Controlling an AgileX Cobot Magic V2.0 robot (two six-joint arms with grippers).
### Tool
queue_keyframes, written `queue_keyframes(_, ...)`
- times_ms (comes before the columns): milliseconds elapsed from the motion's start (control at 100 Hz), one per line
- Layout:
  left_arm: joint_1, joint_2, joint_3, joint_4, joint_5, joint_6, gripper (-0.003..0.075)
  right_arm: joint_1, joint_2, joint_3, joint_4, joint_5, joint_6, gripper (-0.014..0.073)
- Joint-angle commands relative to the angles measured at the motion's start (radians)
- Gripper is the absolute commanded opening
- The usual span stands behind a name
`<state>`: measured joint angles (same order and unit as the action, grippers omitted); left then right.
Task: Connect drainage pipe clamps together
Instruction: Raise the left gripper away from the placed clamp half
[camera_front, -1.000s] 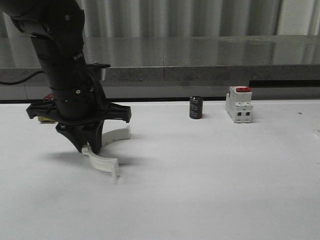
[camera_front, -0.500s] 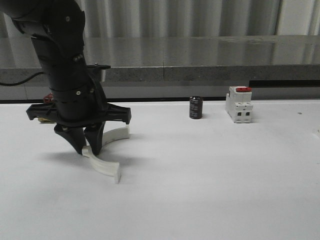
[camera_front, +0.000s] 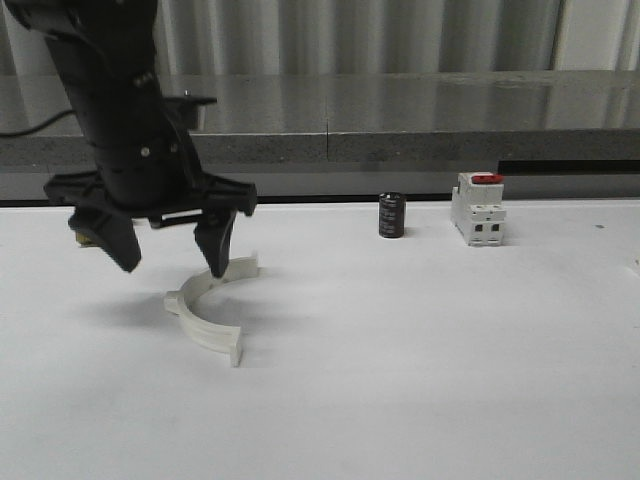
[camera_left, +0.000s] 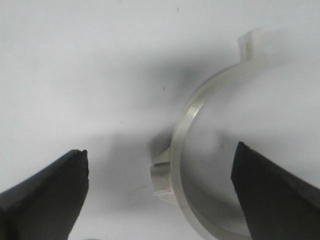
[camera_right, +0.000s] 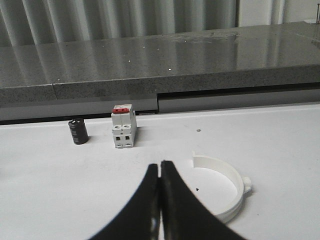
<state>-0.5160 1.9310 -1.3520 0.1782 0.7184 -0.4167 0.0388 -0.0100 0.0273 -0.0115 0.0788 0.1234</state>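
Note:
One white half-ring drainage pipe clamp (camera_front: 205, 332) lies on the white table at the left, its open side facing right. My left gripper (camera_front: 174, 268) hangs just above it, open, with one finger on each side and nothing held. In the left wrist view the clamp's arc (camera_left: 181, 135) and its side lug sit between the spread fingers of the left gripper (camera_left: 161, 150), closer to one of them. The right wrist view has the other clamp half (camera_right: 232, 177) lying flat on the table beside my right gripper (camera_right: 160, 164), which is shut on nothing.
A black cylinder (camera_front: 391, 215) and a white block with a red top (camera_front: 477, 208) stand at the back of the table, before a grey stone ledge (camera_front: 400, 110). A brass-coloured thing (camera_front: 82, 237) peeks out behind the left arm.
My left gripper has opened, let go of the clamp half and lifted. The half-ring now rests on the table below it.

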Motion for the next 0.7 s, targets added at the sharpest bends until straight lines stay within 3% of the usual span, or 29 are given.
queue_keyframes(0, -0.005, -0.131, -0.025, 0.022, -0.027, 0.021, 0.0576, -0.005, -0.020, -0.017, -0.008, -0.088, 0.001, -0.0067)
queue_keyframes(340, 0.152, -0.371, 0.014, 0.018, -0.031, 0.127, 0.0562, -0.005, -0.020, -0.017, -0.008, -0.088, 0.001, -0.0067)
queue_keyframes(690, 0.319, -0.714, 0.313, -0.007, -0.094, 0.168, 0.0562, -0.005, -0.020, -0.017, -0.008, -0.088, 0.001, -0.0067)
